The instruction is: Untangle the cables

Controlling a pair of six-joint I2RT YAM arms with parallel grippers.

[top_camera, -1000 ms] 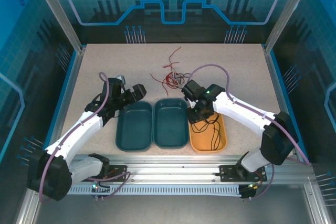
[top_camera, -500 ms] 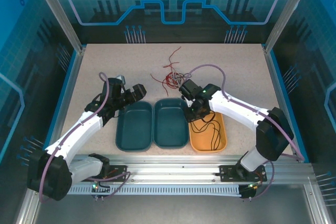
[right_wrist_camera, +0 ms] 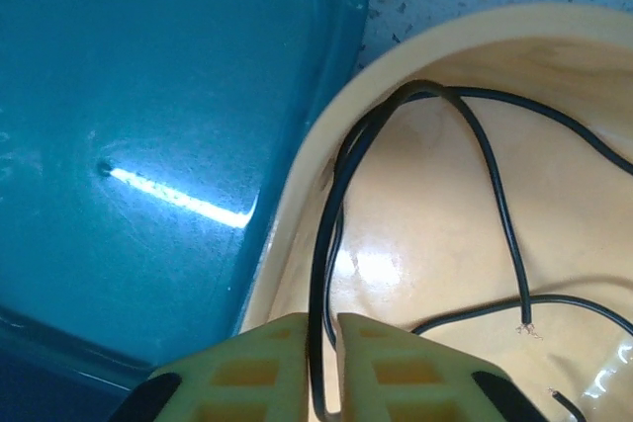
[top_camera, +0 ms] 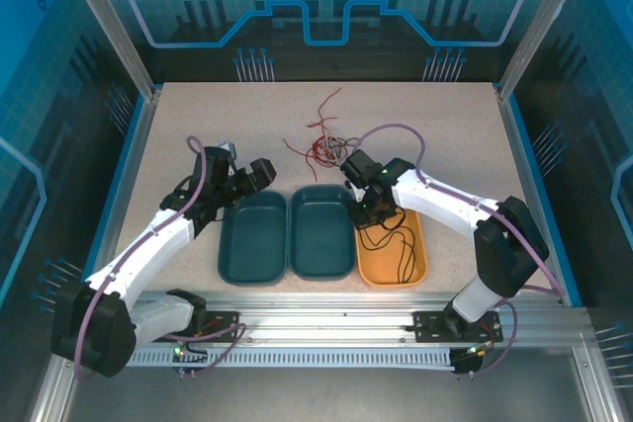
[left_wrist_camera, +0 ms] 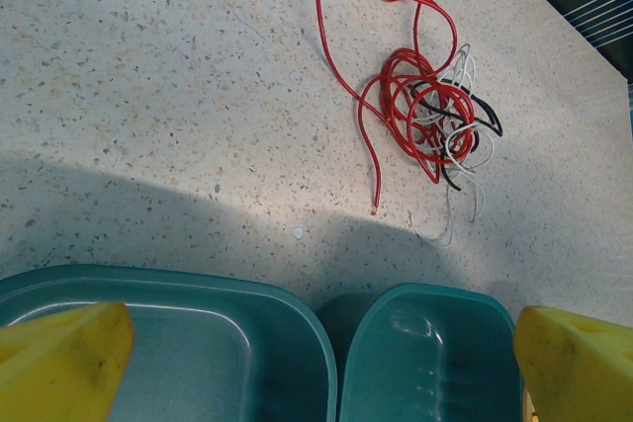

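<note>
A tangle of red, white and black cables point(top_camera: 321, 143) lies on the table behind the trays, and the left wrist view has it at the upper right point(left_wrist_camera: 427, 114). A separate black cable point(top_camera: 396, 244) lies in the orange tray point(top_camera: 423, 266). My right gripper point(top_camera: 366, 210) hangs over that tray's far left corner. In the right wrist view its jaws point(right_wrist_camera: 322, 335) are shut on a loop of the black cable point(right_wrist_camera: 324, 234). My left gripper point(top_camera: 257, 175) stands wide open above the far edge of the left teal tray, nothing between its fingers point(left_wrist_camera: 321, 343).
Two teal trays point(top_camera: 252, 239) point(top_camera: 321, 234) sit side by side left of the orange one, both without cables inside. Their rims point(left_wrist_camera: 326, 343) meet just right of my left gripper. Bare table stretches behind and to the left of the tangle. Blue walls close in the table.
My right gripper has shifted slightly left and toward the tray's far corner, and its jaws have closed on the black cable. The left arm has not moved.
</note>
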